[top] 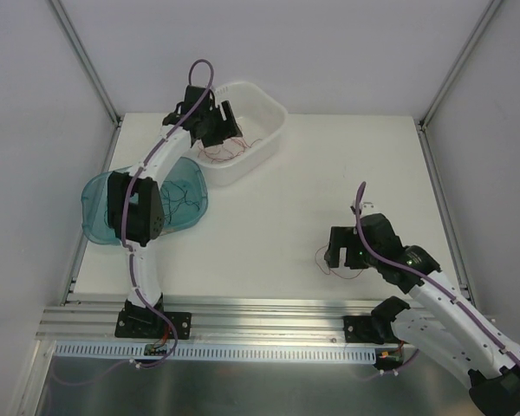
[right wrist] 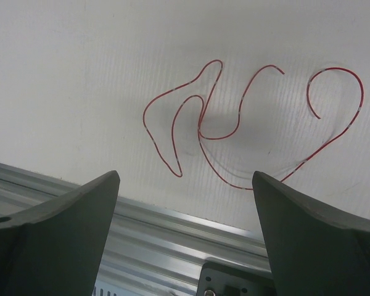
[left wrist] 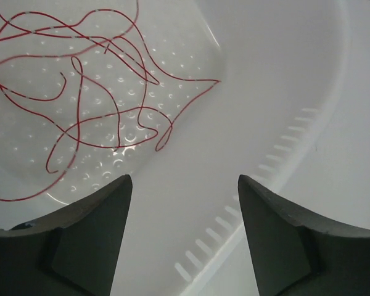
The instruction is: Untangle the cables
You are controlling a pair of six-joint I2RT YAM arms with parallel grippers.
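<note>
The left claw (left wrist: 184, 182) hangs parted and empty over the white tub (left wrist: 283, 80) collecting freed red cables (left wrist: 86, 92); the right claw (right wrist: 185, 176), spread wide and holding nothing, hovers above a loose red strand (right wrist: 200, 126) on the counter (right wrist: 80, 61), apparently lining up a pickup.

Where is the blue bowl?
In the top view the blue bowl sits at the table's left edge, partly hidden under the left arm, with the white tub next to it farther back.
</note>
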